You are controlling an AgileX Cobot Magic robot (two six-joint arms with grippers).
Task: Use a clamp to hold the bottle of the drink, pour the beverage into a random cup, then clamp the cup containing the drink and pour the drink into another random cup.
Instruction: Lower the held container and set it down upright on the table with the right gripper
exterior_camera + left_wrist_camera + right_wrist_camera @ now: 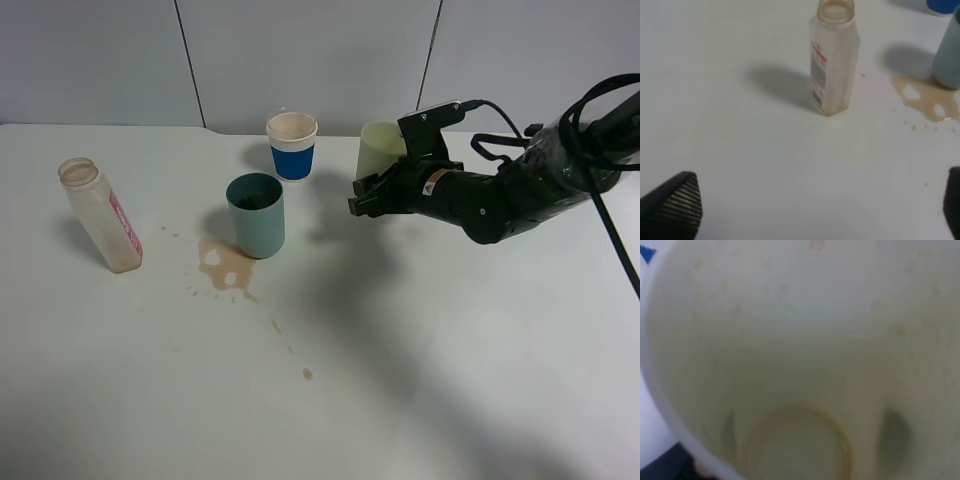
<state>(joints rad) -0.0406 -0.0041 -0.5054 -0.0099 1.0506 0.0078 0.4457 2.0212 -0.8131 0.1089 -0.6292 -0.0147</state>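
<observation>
Three cups share the surface [420,380]: the pale yellow-green tumbler [380,148], the teal cup [256,215] by a brown puddle [222,268], and a paper cup [292,146]. The right gripper [362,196] appears clenched on the tumbler's wall, two dark shadows showing through the plastic, with only a brown ring left inside. Thin, light and springy, it wants a mid-wall hold. The left gripper [800,210] hangs released near the bottle [832,57].

High frontal overview; left wrist low toward bottle [833,57]; right wrist inside cup [800,360].
</observation>
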